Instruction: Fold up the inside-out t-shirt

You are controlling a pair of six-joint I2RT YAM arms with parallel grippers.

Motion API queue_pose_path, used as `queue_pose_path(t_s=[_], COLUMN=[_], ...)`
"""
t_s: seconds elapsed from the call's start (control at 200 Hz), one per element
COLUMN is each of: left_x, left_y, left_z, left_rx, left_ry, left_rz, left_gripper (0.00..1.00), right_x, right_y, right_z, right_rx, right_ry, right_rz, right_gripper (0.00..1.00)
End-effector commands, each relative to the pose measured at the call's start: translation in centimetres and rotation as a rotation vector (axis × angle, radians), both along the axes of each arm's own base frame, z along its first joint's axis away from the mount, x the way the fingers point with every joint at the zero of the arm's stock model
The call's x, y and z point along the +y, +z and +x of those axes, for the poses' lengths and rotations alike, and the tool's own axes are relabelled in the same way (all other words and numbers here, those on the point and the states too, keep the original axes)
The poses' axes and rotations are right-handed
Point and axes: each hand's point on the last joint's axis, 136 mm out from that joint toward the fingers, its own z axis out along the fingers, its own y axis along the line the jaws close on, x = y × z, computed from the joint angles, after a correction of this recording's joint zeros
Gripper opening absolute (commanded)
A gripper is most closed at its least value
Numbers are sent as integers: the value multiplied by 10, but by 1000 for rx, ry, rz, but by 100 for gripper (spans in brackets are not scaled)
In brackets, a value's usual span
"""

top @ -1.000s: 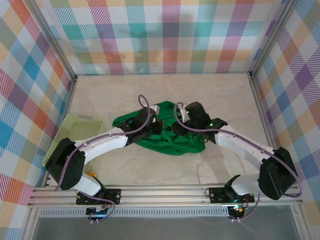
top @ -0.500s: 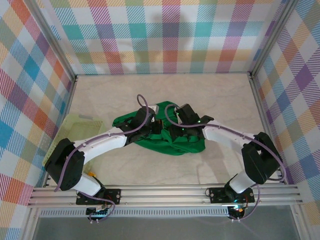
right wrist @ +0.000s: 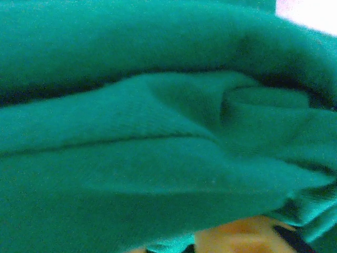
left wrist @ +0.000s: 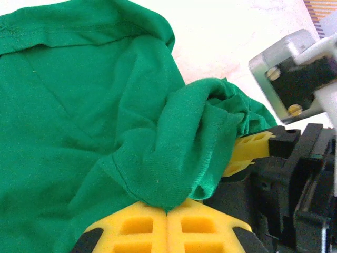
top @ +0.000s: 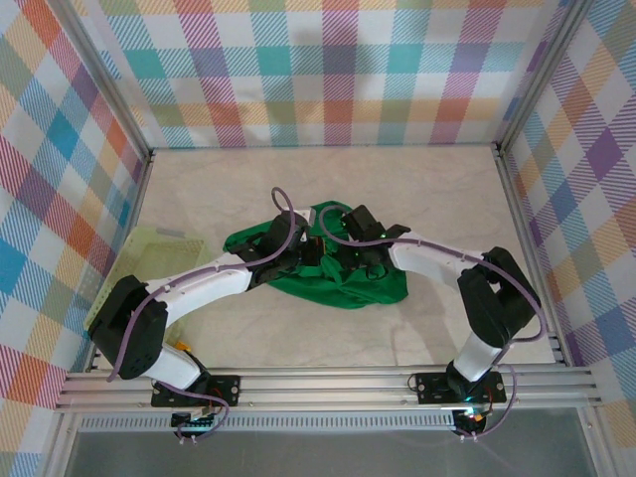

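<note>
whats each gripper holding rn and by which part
Left gripper pinches a bunched fold of the green t-shirt. Right gripper is buried in the cloth beside it; whether it grips cannot be told.

White arms (top: 199, 283), black joints (top: 134, 333), purple cables (top: 286, 211), yellow latticed tool fingers (left wrist: 131, 229)

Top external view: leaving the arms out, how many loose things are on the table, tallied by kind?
green t-shirt: 1
pale yellow-green mesh basket: 1
Total: 2
</note>
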Motion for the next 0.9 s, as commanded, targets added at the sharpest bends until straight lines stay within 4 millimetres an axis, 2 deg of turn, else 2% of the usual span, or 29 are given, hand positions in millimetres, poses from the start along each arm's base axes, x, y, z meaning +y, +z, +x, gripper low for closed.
queue_pose_path(t_s=[0.0, 0.07, 0.155, 0.32, 0.415, 0.5, 0.63, 0.685, 0.78, 0.845, 0.895], left_x=[5, 8, 17, 39, 42, 48, 52, 54, 66, 73, 80], left_y=[11, 9, 3, -9, 0, 4, -14, -24, -39, -38, -39], left_z=[1, 3, 9, 25, 32, 36, 36, 36, 32, 32, 23], left_rx=[-23, -20, -1, 62, 71, 62, 112, 145, 183, 168, 165], left_ry=[19, 34, 76, 152, 141, 149, 157, 151, 175, 190, 192], left_rz=[-22, -5, 40, 14, -145, -139, -72, -24, 89, 149, 208], left_gripper=[0, 0, 0, 0, 0, 0, 0, 5, 28, 41, 51], right_x=[1, 3, 3, -2, -5, -13, -19, -17, -14, -16, -18], right_y=[4, 10, 25, 66, 91, 101, 90, 80, 64, 51, 43], right_z=[2, 0, -3, -17, -27, -31, -34, -35, -35, -35, -35], right_rx=[-3, -8, -33, -123, -182, -195, -173, -158, -136, -119, -104], right_ry=[-5, 5, 20, 81, 113, 98, 78, 86, 90, 80, 77], right_rz=[-2, 12, 40, 107, 169, 236, 318, 324, 325, 305, 284], right_gripper=[17, 7, 0, 0, 0, 0, 0, 0, 0, 5, 8])
